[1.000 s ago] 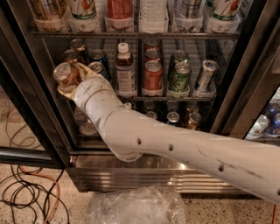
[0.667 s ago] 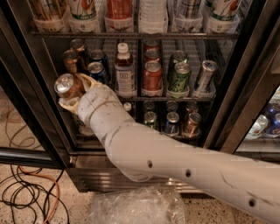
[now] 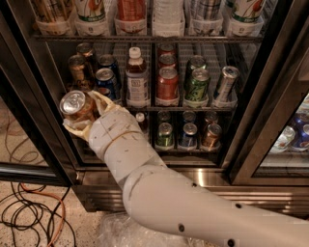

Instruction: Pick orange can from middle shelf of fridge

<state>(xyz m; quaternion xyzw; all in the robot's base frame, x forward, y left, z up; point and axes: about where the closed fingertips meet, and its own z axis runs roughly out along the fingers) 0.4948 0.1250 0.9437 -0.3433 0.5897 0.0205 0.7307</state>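
Note:
My gripper (image 3: 82, 112) is shut on the orange can (image 3: 76, 105), a coppery can with a silver lid tilted toward the camera. It holds the can in front of the fridge (image 3: 270, 96), just out from the left end of the middle shelf (image 3: 183, 108), clear of the rack. Two more coppery cans (image 3: 78, 67) still stand in the shelf's leftmost lane. Beside them stand blue cans (image 3: 105, 79), a white-capped bottle (image 3: 137, 77), red cans (image 3: 167, 82), green cans (image 3: 197, 84) and a silver can (image 3: 225, 82). My white arm (image 3: 159, 193) crosses the lower frame.
The top rack holds cups and bottles (image 3: 130, 14). The lower rack holds more cans (image 3: 188, 135). The black door frame (image 3: 43, 111) stands close on the left. Cables (image 3: 29, 217) lie on the floor at lower left, crumpled clear plastic (image 3: 120, 231) below the arm.
My gripper has drawn the orange can down and outward from the left lane of the middle shelf, toward the camera. The arm has swung lower.

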